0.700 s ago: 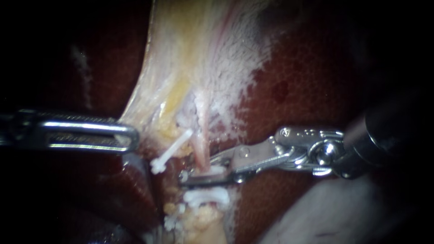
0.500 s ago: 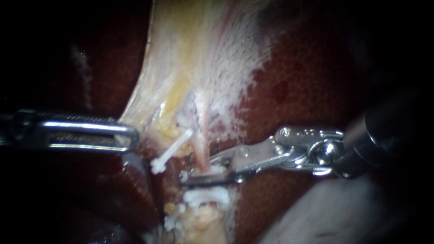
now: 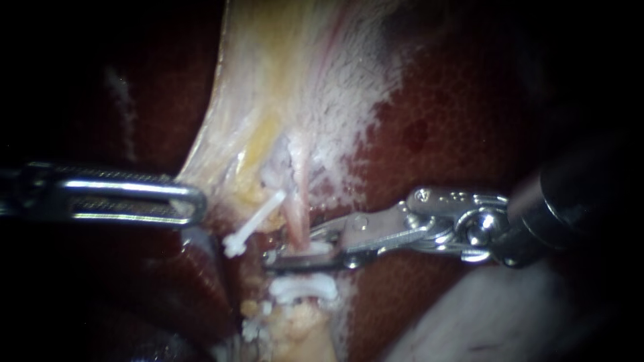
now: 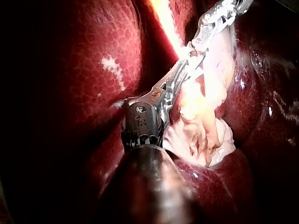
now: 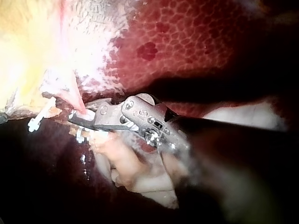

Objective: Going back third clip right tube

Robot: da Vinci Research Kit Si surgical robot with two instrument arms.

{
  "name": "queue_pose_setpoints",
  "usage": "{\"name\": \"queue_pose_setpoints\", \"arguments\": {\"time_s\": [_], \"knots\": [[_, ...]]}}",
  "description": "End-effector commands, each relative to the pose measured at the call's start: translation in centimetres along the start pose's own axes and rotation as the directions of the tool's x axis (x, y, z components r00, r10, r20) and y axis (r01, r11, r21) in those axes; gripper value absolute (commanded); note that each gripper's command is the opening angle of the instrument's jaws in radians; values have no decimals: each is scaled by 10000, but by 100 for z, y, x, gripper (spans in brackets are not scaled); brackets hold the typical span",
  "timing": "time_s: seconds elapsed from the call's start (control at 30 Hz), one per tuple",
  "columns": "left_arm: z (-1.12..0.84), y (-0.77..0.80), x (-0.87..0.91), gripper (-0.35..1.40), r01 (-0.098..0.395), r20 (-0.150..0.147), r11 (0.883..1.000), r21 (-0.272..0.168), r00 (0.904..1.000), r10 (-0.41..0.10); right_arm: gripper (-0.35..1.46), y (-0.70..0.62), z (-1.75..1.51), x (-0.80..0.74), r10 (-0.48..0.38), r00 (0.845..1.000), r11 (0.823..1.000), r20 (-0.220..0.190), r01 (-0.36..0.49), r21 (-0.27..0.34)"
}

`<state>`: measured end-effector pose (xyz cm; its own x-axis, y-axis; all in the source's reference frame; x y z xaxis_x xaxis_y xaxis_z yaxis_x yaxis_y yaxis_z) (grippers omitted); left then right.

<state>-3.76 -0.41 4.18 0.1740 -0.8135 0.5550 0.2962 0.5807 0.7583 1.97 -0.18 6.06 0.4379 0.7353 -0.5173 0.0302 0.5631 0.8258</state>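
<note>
Endoscope view: the right instrument [image 3: 290, 252] has its jaws closed on a white clip [image 3: 315, 249] across the thin pink right tube [image 3: 297, 218], below the pale gallbladder [image 3: 282, 87]. A lower clip [image 3: 302, 289] sits just beneath, and a slanted clip [image 3: 253, 223] lies to the left. The left instrument [image 3: 191, 202] pinches the gallbladder's edge. Bare liver [image 3: 443, 121] lies to the right.

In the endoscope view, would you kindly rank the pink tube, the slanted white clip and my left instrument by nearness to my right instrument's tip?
1. Pink tube, at the right instrument tip.
2. Slanted white clip, slightly left.
3. Left instrument, far left.
</note>
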Motion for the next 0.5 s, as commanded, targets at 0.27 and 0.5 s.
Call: {"name": "queue_pose_setpoints", "arguments": {"time_s": [0.27,0.5], "knots": [[0,0,0,-35,-2,-1,10000,1,10000,2,50,-1,3,2,-217,9997,9997,-58,216,-153],[-1,0,1,-35,-2,-2,10000,3,10000,2,60,-5,-5,5,-373,9991,9985,-204,365,-413]]}}
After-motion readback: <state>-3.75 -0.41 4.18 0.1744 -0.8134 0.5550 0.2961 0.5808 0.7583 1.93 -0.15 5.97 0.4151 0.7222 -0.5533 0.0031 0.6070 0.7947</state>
